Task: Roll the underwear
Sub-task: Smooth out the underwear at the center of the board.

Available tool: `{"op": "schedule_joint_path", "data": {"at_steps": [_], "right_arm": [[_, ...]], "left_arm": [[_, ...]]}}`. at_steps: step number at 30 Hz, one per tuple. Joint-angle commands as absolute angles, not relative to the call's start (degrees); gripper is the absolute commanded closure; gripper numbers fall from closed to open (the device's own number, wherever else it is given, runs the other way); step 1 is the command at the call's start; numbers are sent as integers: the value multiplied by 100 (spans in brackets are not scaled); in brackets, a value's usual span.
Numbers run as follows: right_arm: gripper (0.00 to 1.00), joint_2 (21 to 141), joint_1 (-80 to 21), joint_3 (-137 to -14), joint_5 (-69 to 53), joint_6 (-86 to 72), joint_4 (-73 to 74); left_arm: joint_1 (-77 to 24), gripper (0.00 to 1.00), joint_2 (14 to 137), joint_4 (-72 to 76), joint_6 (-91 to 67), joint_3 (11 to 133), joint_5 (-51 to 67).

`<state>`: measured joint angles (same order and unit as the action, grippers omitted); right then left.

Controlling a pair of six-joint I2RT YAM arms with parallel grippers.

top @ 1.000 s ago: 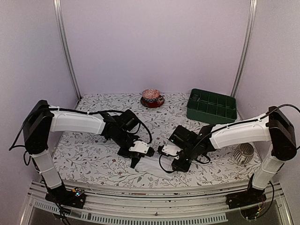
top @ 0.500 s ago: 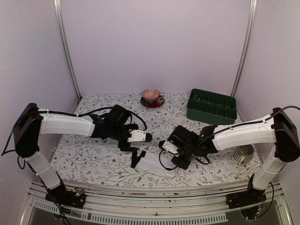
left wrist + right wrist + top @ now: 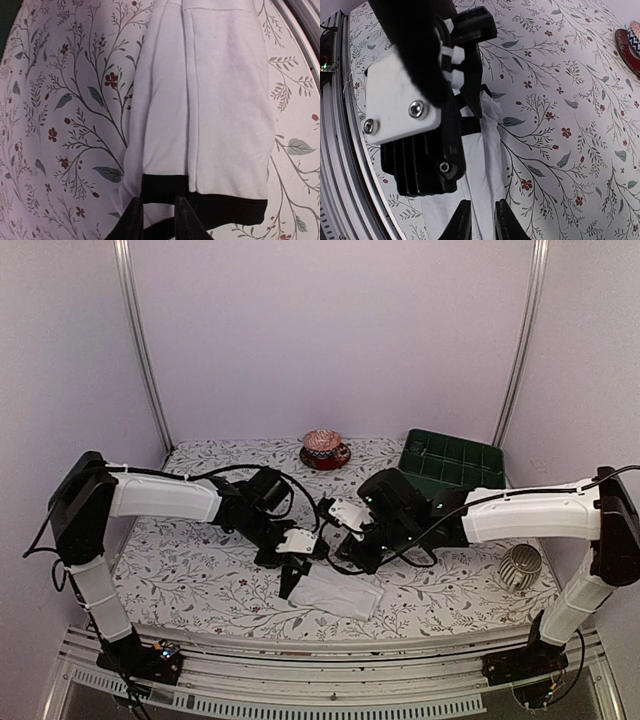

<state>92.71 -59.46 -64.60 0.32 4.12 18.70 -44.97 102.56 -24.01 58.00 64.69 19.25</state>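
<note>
The white underwear (image 3: 340, 592) lies folded into a long strip near the table's front, its black waistband (image 3: 290, 582) at the left end. It fills the left wrist view (image 3: 210, 100), with the waistband (image 3: 220, 207) just ahead of my fingertips. My left gripper (image 3: 300, 562) hovers over the waistband end with its jaws close together and holds nothing (image 3: 159, 220). My right gripper (image 3: 338, 558) hangs over the strip's far edge beside the left one, jaws close together and empty (image 3: 482, 222). The black striped underwear is out of view.
A green divided tray (image 3: 452, 468) stands at the back right. A red dish with a patterned bowl (image 3: 324, 450) sits at the back middle. A white ribbed object (image 3: 520, 565) lies at the right. The left gripper's body (image 3: 420, 125) crowds the right wrist view.
My right gripper has left the strip's right end and moved back and left to its far edge. My left gripper rose, then came back down by the waistband. The cloth now lies flatter.
</note>
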Motion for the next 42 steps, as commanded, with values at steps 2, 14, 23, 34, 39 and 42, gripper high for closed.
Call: {"op": "schedule_joint_path", "data": {"at_steps": [2, 14, 23, 34, 39, 42], "right_arm": [[89, 9826, -5604, -6516, -1011, 137, 1124], [96, 10399, -5313, -6231, -1823, -394, 211], [95, 10466, -5081, -5913, -2735, -828, -449], [96, 11022, -4917, -5955, -3093, -1115, -728], [96, 11208, -4880, -5981, -3170, -1185, -805], [96, 11271, -4872, -5989, -3135, -1210, -800]], "left_arm": [[-4472, 70, 10460, -3039, 5940, 6601, 2303], [-4336, 46, 10058, -2582, 5730, 6312, 2421], [-4270, 59, 10304, -3181, 5972, 6471, 2727], [-4276, 65, 10687, -3363, 5927, 6668, 2684], [-4289, 65, 10813, -3360, 5914, 6679, 2561], [-4293, 65, 10843, -3366, 5915, 6672, 2557]]}}
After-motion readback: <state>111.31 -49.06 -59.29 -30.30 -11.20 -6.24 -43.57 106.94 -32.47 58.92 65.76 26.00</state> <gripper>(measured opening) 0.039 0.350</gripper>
